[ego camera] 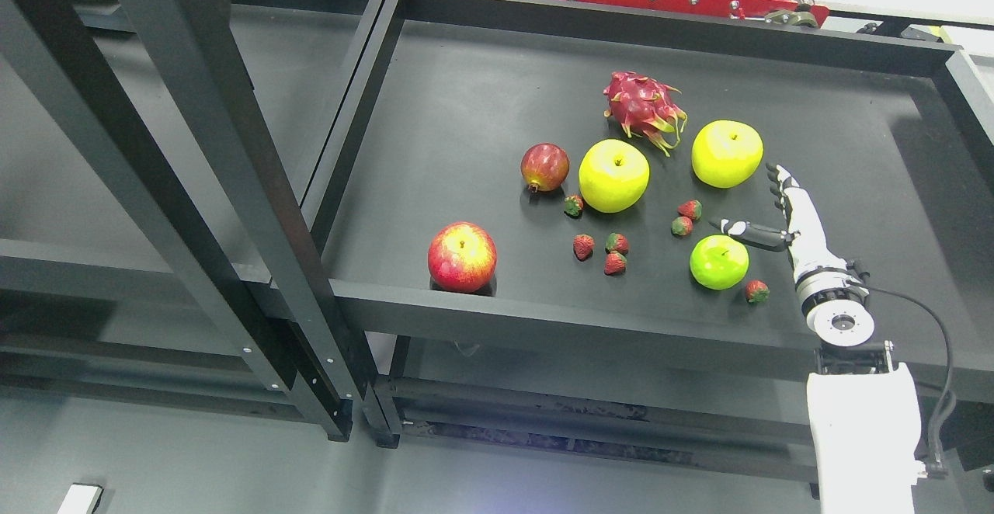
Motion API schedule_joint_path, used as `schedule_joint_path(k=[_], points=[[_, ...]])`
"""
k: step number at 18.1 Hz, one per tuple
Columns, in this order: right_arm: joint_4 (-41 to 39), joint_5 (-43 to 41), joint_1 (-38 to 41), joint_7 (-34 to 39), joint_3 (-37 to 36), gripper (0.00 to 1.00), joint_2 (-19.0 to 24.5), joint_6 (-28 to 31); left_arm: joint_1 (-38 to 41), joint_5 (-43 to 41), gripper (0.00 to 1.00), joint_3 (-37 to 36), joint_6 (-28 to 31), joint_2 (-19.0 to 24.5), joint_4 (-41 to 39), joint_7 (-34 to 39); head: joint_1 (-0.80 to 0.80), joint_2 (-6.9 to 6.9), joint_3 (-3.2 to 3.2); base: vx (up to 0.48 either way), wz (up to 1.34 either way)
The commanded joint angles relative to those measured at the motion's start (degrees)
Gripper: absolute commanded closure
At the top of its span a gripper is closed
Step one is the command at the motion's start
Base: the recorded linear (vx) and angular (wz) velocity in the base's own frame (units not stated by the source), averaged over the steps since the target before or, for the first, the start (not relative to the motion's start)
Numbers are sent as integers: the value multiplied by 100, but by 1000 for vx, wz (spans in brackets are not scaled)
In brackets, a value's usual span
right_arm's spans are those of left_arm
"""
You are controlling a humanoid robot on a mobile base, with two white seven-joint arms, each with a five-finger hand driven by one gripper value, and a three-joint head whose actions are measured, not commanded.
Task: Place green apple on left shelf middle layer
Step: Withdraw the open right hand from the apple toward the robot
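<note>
The green apple (718, 262) rests upright near the front of the black right shelf tray (481, 95). My right hand (765, 207) comes in from the lower right and hovers just right of and above the apple. Its fingers (779, 180) point up and away, its thumb (745, 230) sticks out left over the apple's top edge, and it holds nothing. The left shelf (101, 164) stands beyond the dark posts at the picture's left. My left arm does not show.
On the same tray lie two yellow apples (613, 175) (727, 154), a dragon fruit (644, 109), a pomegranate (544, 166), a red apple (462, 256) and several small strawberries (615, 263). One strawberry (757, 290) sits right beside the green apple. Slanted black posts (233, 157) separate the shelves.
</note>
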Motion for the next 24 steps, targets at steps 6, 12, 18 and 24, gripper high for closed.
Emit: schedule_joint_path(k=[6, 12, 18, 24], points=[[-678, -673, 355, -78, -349, 1, 940, -389, 0, 0, 0, 0, -2, 100, 0, 2, 0, 0, 0, 0, 0], [-1471, -1182, 909, -184, -340, 0, 947, -389, 0, 0, 0, 0, -2, 100, 0, 2, 0, 0, 0, 0, 0], [-1541, -1368, 1445, -245, -62, 0, 947, -433, 0, 0, 0, 0, -2, 100, 0, 2, 0, -1, 0, 0, 0], [-1550, -1376, 1420, -746, 55, 0, 947, -441, 0, 0, 0, 0, -2, 100, 0, 2, 0, -1, 0, 0, 0]])
